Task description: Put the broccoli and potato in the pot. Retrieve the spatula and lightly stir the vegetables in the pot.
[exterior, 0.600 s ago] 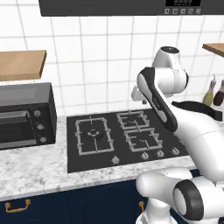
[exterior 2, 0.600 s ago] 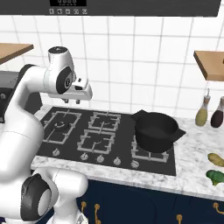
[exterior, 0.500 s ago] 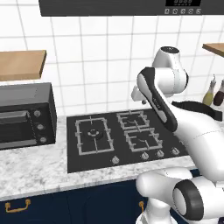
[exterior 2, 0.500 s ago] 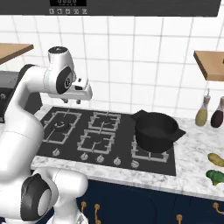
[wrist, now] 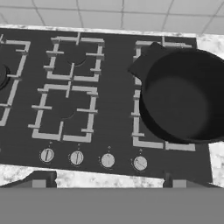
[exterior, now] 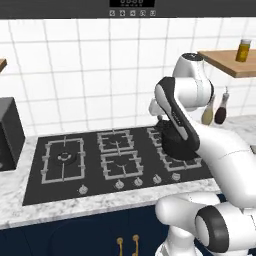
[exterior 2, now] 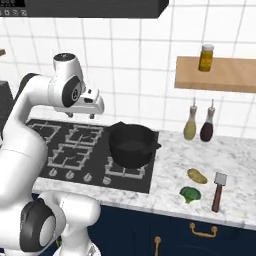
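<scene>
The squat black pot (exterior 2: 131, 145) stands without a lid on the right burner of the stove, and nothing shows inside it (wrist: 183, 100). Right of the stove on the marble counter lie the tan potato (exterior 2: 197, 175), the green broccoli (exterior 2: 189, 194) nearer the front edge, and the spatula (exterior 2: 218, 190) with its dark handle pointing forward. My gripper (exterior 2: 81, 116) hangs open above the stove's back middle, left of the pot and holding nothing. In the hand view its fingertips (wrist: 39, 181) stand wide apart. My arm partly hides the pot (exterior: 171, 146) in the left base view.
The black gas stove (exterior 2: 65, 150) has several burners and a row of knobs (wrist: 107, 160) along its front. Two bottles (exterior 2: 200, 124) stand at the back wall under a wooden shelf (exterior 2: 215, 75) bearing a jar (exterior 2: 206, 57). A dark oven (exterior: 10, 135) sits far left.
Both base views have shifted: the base drove right, so the stove and pot sit further left in the picture and the vegetables and spatula came in. The arm's pose looks unchanged.
</scene>
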